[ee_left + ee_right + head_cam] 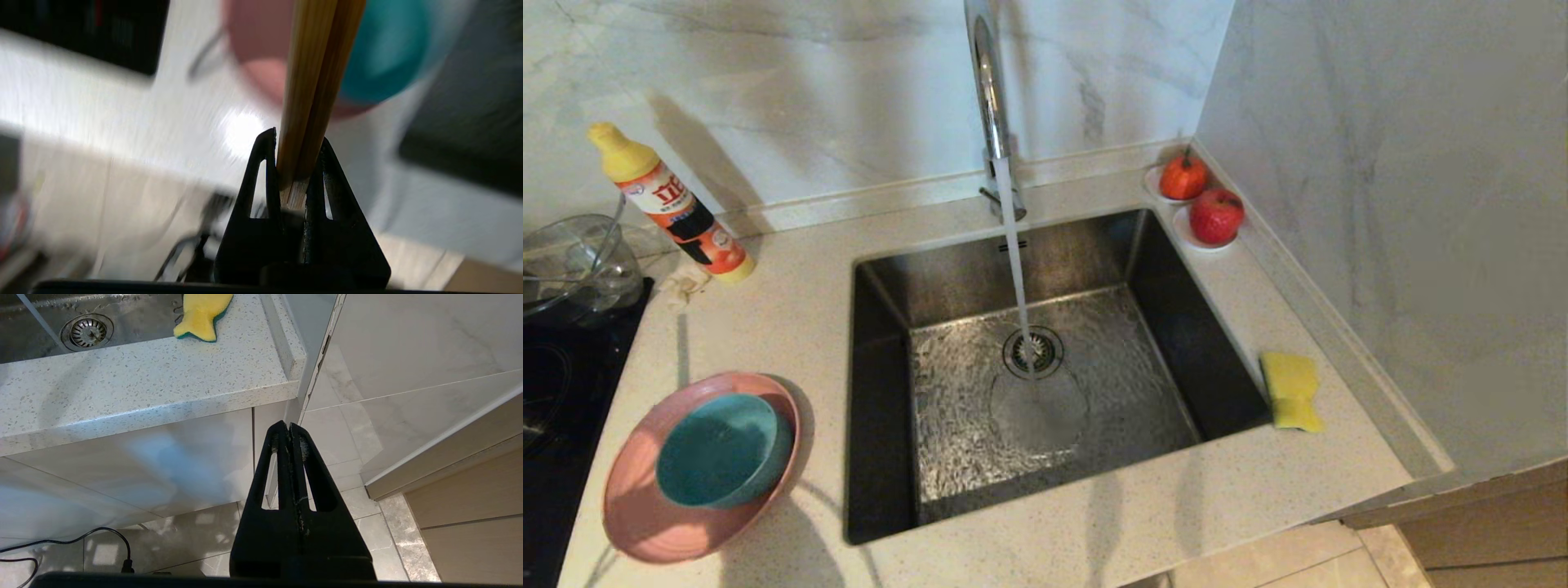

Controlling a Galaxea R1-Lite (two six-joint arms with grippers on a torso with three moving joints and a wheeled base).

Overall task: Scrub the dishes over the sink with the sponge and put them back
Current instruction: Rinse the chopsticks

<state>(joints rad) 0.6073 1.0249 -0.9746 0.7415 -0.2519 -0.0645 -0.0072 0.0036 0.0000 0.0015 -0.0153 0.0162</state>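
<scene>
The pink plate (637,506) lies on the counter left of the sink (879,392), with the teal bowl (723,449) sitting in it. The yellow sponge (1290,390) rests on the counter right of the sink. Neither arm shows in the head view. In the left wrist view my left gripper (296,141) is shut on a pair of wooden sticks (314,81) that point toward the blurred plate (261,53) and bowl (388,53). My right gripper (289,426) is shut and empty, parked below the counter's front edge, with the sponge (202,314) far ahead.
Water runs from the chrome tap (988,98) onto the drain strainer (1033,353). A detergent bottle (670,204), a glass bowl (572,265) and a black hob (556,392) stand at the left. Two red fruits (1215,216) sit in the back right corner.
</scene>
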